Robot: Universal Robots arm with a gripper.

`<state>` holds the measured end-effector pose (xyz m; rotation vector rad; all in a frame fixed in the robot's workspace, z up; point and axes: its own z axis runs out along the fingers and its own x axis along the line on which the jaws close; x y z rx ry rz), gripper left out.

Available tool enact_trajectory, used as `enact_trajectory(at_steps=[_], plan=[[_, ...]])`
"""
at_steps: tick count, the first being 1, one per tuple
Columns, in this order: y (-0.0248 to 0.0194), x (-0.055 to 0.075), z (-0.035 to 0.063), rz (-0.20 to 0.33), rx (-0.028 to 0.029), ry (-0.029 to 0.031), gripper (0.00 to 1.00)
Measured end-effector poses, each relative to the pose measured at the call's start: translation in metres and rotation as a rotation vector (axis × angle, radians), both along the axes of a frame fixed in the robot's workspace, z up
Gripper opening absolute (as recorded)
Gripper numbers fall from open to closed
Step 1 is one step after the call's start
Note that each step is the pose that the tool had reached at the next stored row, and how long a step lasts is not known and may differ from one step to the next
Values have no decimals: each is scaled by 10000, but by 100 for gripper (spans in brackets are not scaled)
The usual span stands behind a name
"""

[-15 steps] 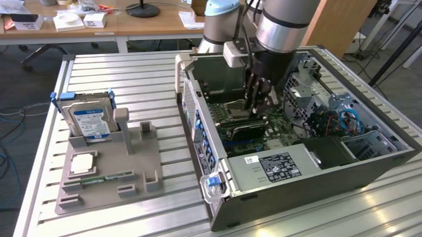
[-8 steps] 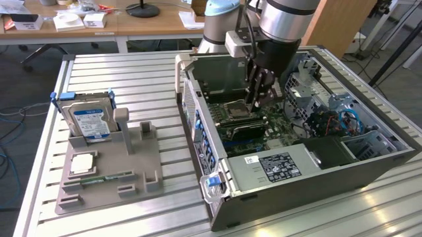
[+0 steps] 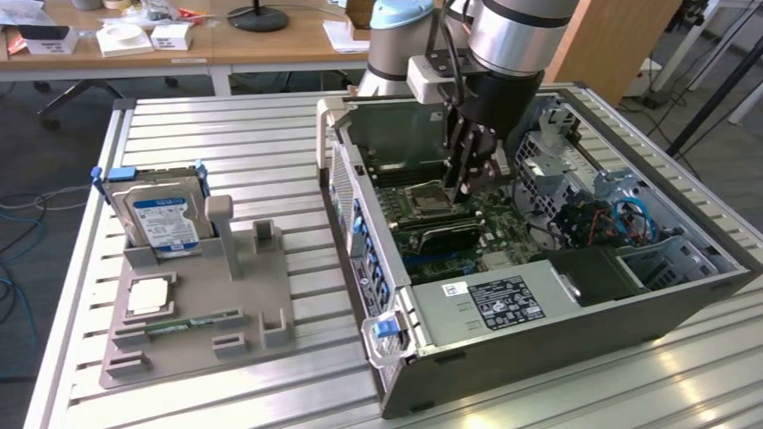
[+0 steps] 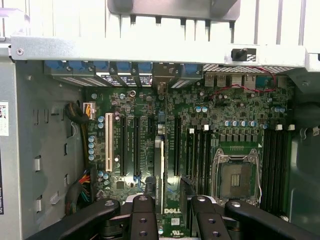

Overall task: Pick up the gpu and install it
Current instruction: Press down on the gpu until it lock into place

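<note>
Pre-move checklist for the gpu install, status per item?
1. Gripper over the open case: ok, it hangs well above the motherboard.
2. gpu at the expansion slots: ok, the thin card stands on edge among them, just ahead of the gripper.
3. Card alignment: ok, it runs parallel to the long black slots.
4. Card seated in a slot: cannot tell, its lower edge is hidden.
5. gpu gripped: not yet.
6. Cables clear of the card: ok, they are bundled at the case wall, apart from it.
</note>
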<state>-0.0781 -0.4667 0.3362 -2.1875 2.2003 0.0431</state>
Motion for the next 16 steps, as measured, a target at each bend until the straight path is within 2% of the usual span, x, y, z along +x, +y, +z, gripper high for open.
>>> enact_trajectory(at_steps=[6, 8, 9, 11, 16], plan=[[0, 0, 0, 0, 0, 1, 32], [0, 0, 0, 0, 0, 0, 20], [0, 0, 0, 0, 0, 1, 20], [0, 0, 0, 0, 0, 1, 10], [0, 0, -57, 0, 1, 1, 10]])
